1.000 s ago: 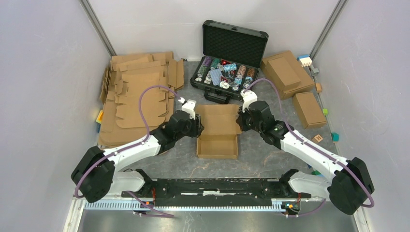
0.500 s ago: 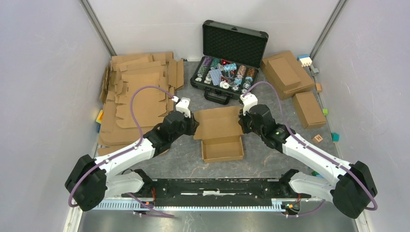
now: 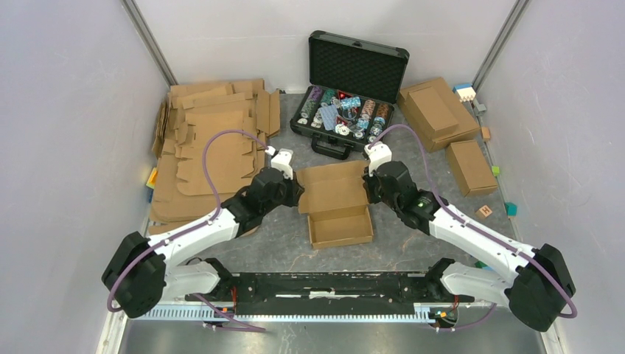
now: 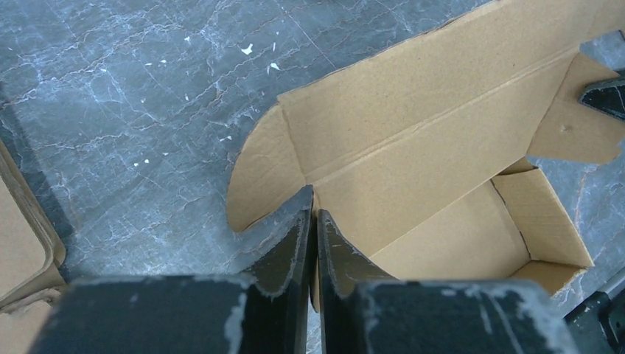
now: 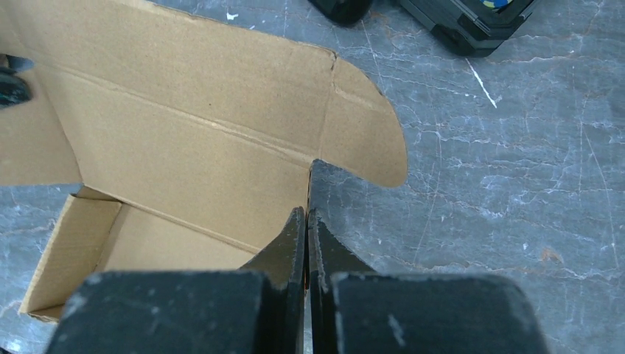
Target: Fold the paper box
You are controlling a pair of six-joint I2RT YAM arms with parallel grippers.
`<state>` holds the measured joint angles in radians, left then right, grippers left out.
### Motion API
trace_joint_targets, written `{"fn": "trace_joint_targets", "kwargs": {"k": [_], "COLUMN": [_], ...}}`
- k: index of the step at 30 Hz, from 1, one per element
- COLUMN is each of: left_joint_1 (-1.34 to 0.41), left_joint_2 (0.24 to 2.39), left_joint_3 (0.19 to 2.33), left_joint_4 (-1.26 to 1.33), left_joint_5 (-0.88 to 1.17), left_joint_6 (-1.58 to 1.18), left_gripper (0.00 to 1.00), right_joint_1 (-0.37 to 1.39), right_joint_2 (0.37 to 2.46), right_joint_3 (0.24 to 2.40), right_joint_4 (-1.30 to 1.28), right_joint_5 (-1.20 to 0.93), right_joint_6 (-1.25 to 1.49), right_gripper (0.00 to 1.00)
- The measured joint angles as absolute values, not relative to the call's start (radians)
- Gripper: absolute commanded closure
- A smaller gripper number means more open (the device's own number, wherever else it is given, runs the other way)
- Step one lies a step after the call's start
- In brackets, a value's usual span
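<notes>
Compared with one second earlier, your paper box (image 3: 337, 208) has turned slightly anticlockwise and slid toward 5 o'clock. It lies at 6 o'clock of the black case (image 3: 358, 68), with its tray formed, lid open and rounded flaps out. The left gripper (image 4: 313, 205) at its 9 o'clock and the right gripper (image 5: 306, 212) at its 3 o'clock each pinch a lid corner at the front-flap crease.

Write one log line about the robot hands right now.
stage: folding | left hand: shut on paper box, left lid corner | right hand: shut on right lid corner | lid: open
</notes>
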<state>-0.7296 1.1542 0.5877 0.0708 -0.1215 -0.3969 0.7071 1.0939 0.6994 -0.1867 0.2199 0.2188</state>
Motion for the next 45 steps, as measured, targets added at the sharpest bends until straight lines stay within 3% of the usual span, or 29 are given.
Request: {"fn": "trace_joint_targets", "kwargs": {"k": [13,23,29,33,45], "left_joint_1": [-0.730,-0.731,-0.763,-0.802,-0.824], "left_joint_2": [1.238,1.283,1.285,1.320,1.426], "left_joint_3": [0.767,0.770,0.765,0.782,0.849], "left_joint_4": [-0.050,-0.027,-0.015,-0.023,-0.082], "left_joint_5": [-0.207,-0.205,-0.268,-0.334,-0.365], "left_joint_6": [-0.485,-0.562,-0.633,-0.640,-0.640], "left_gripper": [0.98,0.98,0.94,0.84,0.86], "right_joint_1": [0.791,0.804,0.821,0.825,0.825], "right_joint_2": [1.137,1.123,1.121,1.152,1.201], "right_joint_3": [0.705,0.597,0.572,0.594,0.643], "right_joint_4": [-0.106,0.058,0.083,0.059,0.014], "right_joint_5": [0.506,0.607,0.648,0.672,0.719], "right_joint_6": [0.351,0.447,0.502,0.516,0.535], "right_gripper": [1.00,1.00,1.00,1.00,1.00]}}
